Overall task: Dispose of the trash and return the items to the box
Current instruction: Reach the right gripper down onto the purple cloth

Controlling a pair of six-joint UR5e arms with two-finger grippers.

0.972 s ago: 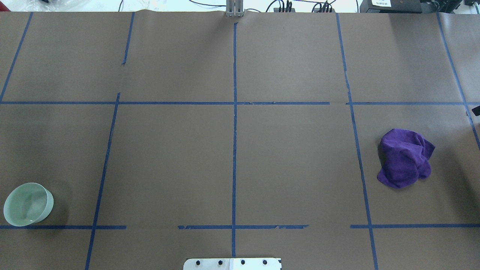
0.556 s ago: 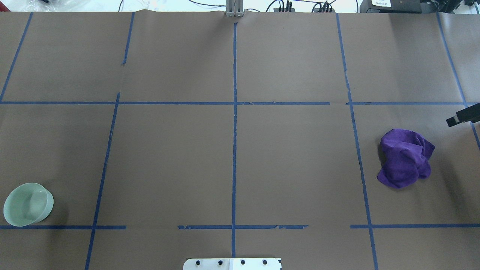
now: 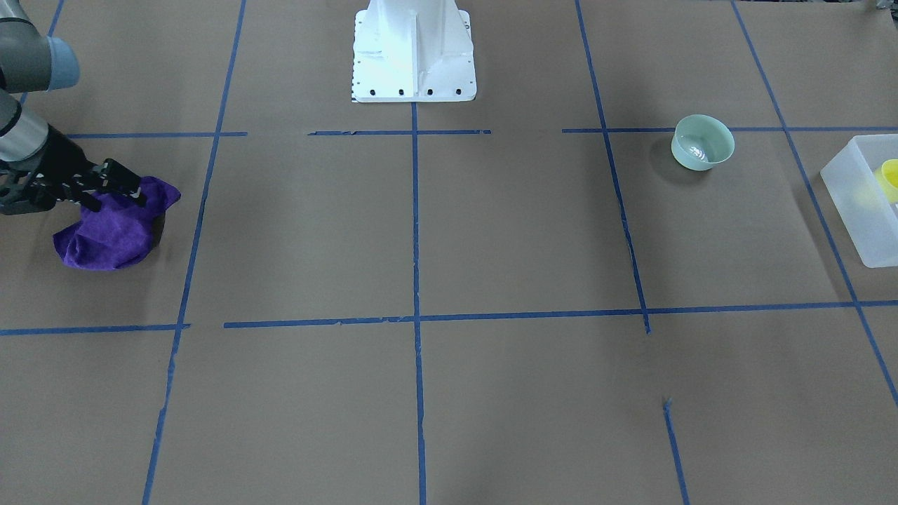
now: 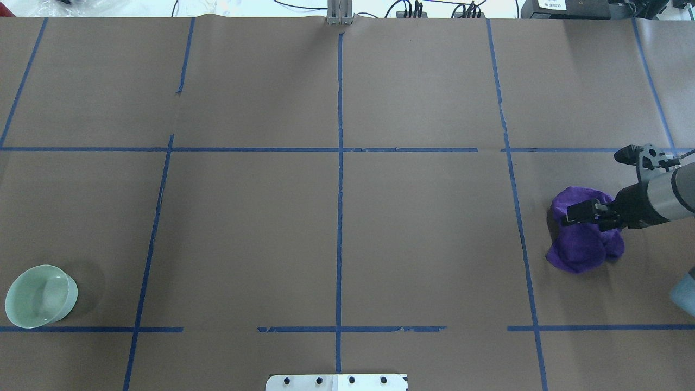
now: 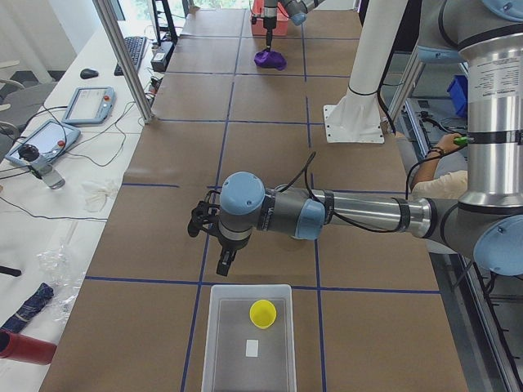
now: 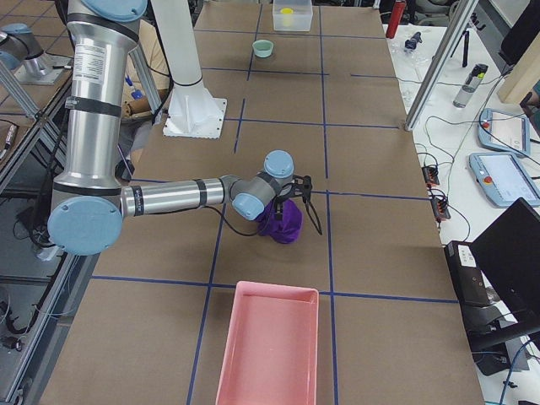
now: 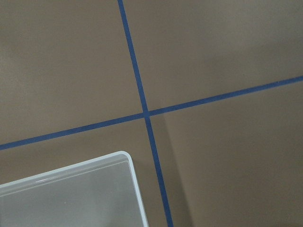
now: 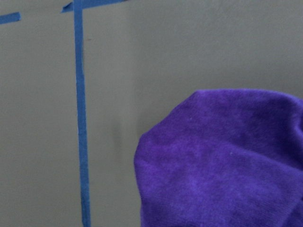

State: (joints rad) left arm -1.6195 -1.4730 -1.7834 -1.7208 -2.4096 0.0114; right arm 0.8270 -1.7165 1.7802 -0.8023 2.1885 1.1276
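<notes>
The crumpled purple cloth (image 4: 581, 250) lies at the table's right; it also shows in the front view (image 3: 105, 238) and fills the lower right of the right wrist view (image 8: 227, 161). My right gripper (image 4: 571, 213) hovers just over the cloth's top, jaws apart, holding nothing. The mint-green bowl (image 4: 39, 296) stands upright at the near left. The frosted box (image 3: 852, 203) holds the yellow cup (image 3: 889, 179). My left gripper (image 5: 222, 263) hangs above the table just short of the box (image 5: 245, 343); I cannot tell whether it is open or shut.
A pink tray (image 6: 270, 346) lies at the table's right end, beyond the cloth. The white robot base (image 3: 414, 49) stands at the middle of the near edge. Blue tape lines cross the brown paper. The box's corner (image 7: 71, 189) shows in the left wrist view.
My right arm has come in from the right edge and moved left until its gripper is over the purple cloth. The bowl and cloth have not moved.
</notes>
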